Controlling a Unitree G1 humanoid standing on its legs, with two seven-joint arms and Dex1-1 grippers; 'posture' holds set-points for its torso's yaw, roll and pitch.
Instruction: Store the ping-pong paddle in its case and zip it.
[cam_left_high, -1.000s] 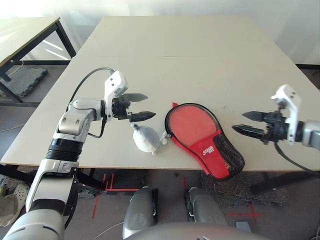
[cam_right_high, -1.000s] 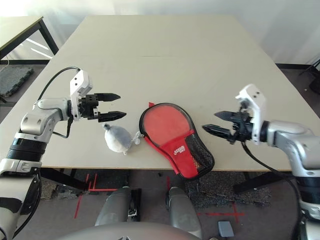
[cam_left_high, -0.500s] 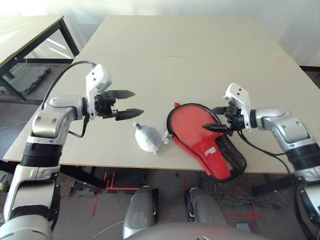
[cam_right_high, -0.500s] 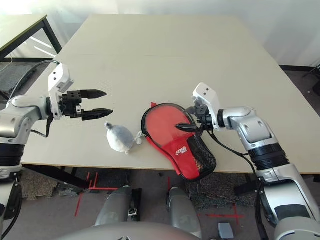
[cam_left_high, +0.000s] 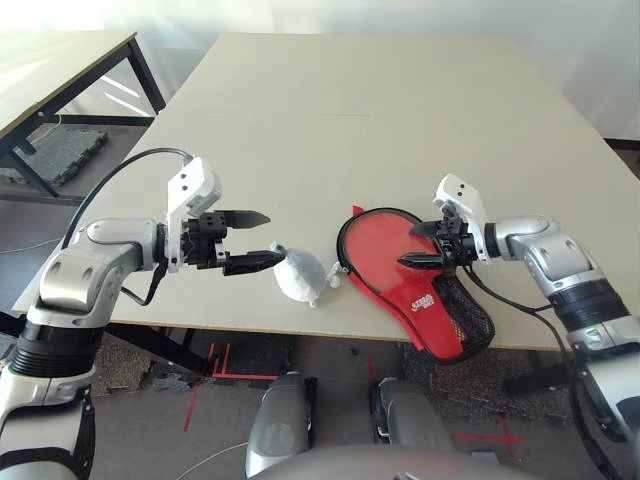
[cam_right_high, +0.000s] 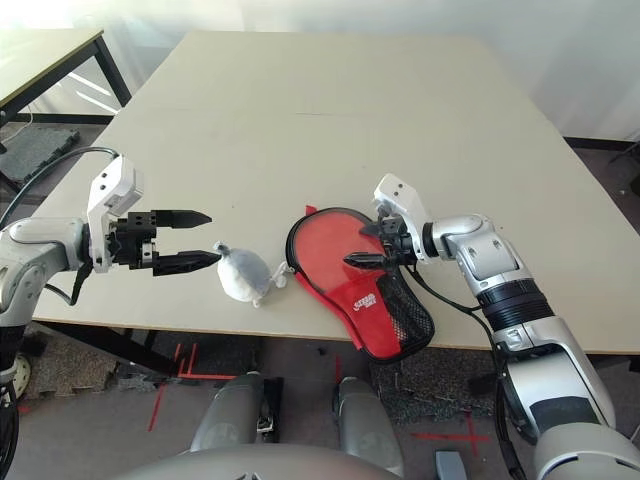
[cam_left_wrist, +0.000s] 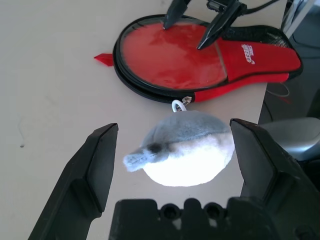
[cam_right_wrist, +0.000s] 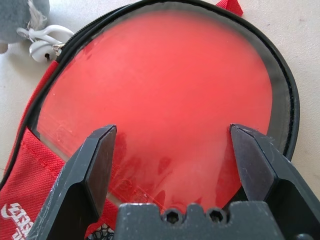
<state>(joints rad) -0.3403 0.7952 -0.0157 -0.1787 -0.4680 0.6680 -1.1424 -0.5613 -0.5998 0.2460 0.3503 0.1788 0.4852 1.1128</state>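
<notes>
The case (cam_left_high: 436, 308) lies unzipped at the table's front edge, its red flap with white logo and mesh pocket (cam_left_high: 463, 310) hanging over the edge. The ping-pong paddle's round red face (cam_left_high: 382, 246) shows inside the black zipper rim (cam_right_wrist: 283, 85); its handle is hidden under the flap. My right gripper (cam_left_high: 409, 245) hovers open just above the red face (cam_right_wrist: 170, 85), holding nothing. My left gripper (cam_left_high: 264, 237) is open to the left of the case, its fingers still short of a whitish-grey plush toy, with nothing gripped.
The plush toy's white string loop (cam_left_wrist: 178, 105) lies by the case's zipper slider. The table's front edge (cam_left_high: 200, 327) runs nearer to me than both grippers. A second table (cam_left_high: 50, 70) stands at the far left. Bare tabletop (cam_left_high: 380, 110) stretches behind the case.
My right arm swung in from the right and now hangs over the paddle's face. My left gripper came toward the plush toy. The case and plush toy stayed put.
</notes>
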